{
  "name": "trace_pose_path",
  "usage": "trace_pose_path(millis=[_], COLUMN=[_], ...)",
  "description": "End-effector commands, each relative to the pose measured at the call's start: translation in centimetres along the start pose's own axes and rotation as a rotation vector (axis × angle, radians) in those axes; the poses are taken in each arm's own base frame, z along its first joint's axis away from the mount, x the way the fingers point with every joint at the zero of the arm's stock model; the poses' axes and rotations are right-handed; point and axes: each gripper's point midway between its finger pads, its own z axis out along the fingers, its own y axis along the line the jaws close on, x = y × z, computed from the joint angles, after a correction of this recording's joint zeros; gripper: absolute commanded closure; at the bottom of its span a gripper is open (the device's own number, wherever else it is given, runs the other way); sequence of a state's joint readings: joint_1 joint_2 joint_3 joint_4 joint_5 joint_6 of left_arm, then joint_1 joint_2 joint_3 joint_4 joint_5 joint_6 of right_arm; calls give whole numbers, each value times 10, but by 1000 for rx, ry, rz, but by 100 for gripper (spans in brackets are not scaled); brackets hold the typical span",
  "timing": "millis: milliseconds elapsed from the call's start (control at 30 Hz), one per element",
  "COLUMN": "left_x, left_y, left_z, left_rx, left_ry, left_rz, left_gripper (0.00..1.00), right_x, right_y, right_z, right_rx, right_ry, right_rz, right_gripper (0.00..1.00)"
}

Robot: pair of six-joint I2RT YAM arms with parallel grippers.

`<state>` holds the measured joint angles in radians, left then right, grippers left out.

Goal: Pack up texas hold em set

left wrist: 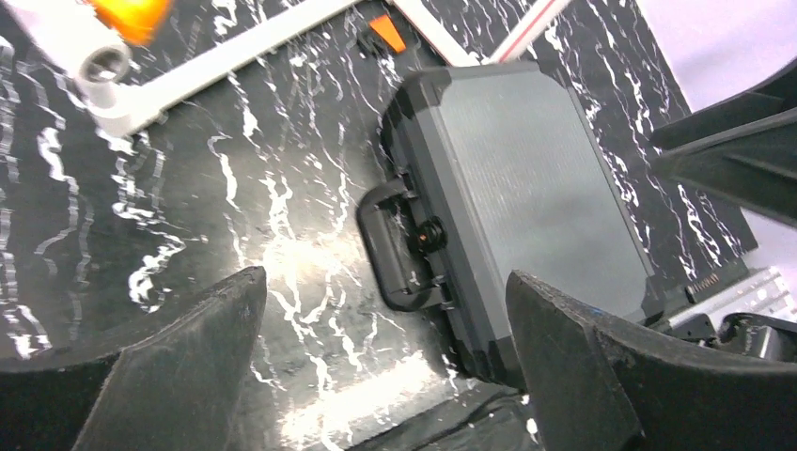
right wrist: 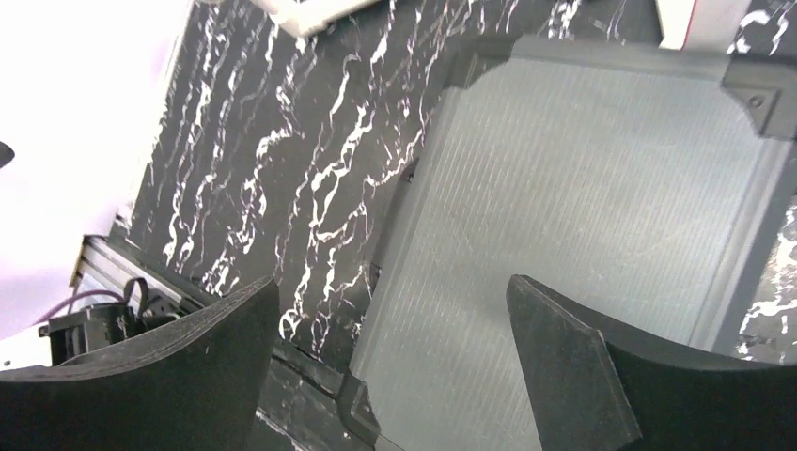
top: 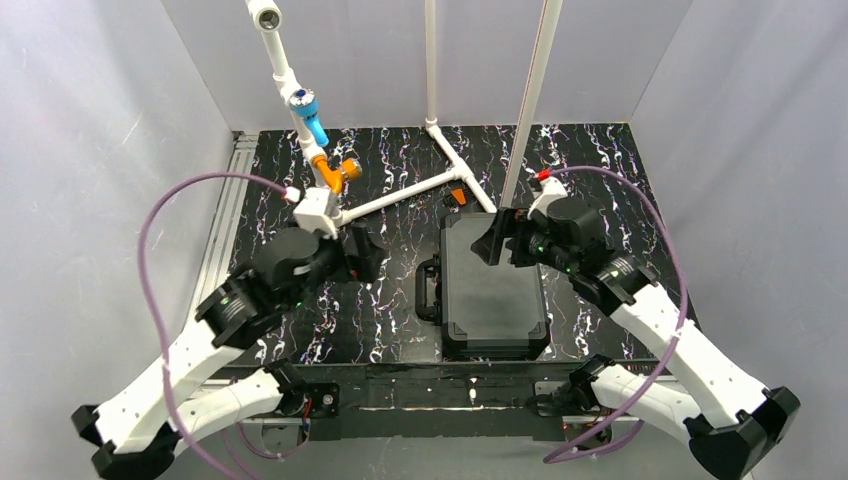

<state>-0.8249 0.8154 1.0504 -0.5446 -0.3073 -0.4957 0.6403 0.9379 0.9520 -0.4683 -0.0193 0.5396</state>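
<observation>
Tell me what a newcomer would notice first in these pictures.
The closed black case lies flat right of centre on the table, its handle toward the left arm. The white pipe frame with blue and orange fittings rises at rear left. The left gripper beside the case and the right gripper over its far end hang open, empty.

No legible text, label, brand mark, number or sign appears in any view. The case (top: 493,290) lid shows only plain ribbed plastic. The pipe frame (top: 400,198) and its fittings carry no readable marking.
</observation>
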Motion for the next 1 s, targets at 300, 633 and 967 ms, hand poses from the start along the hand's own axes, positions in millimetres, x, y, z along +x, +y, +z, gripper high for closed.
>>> trace_pose_path(millis=[300,633,967], left_x=[17,36,33], left_y=[98,117,124], left_z=[-69,-78,-79], left_rx=[-268,-278,-317], left_ry=[-114,-160,-169], left_rz=[180,164,190], left_gripper=[2,2,2], right_x=[-63,-64,-52], right_y=[5,-7,-17], right_z=[-63,-82,-86], right_rx=[17,60,84], right_ry=[-344,-402,-405], right_rz=[-2,88,175], right_gripper=[2,2,2])
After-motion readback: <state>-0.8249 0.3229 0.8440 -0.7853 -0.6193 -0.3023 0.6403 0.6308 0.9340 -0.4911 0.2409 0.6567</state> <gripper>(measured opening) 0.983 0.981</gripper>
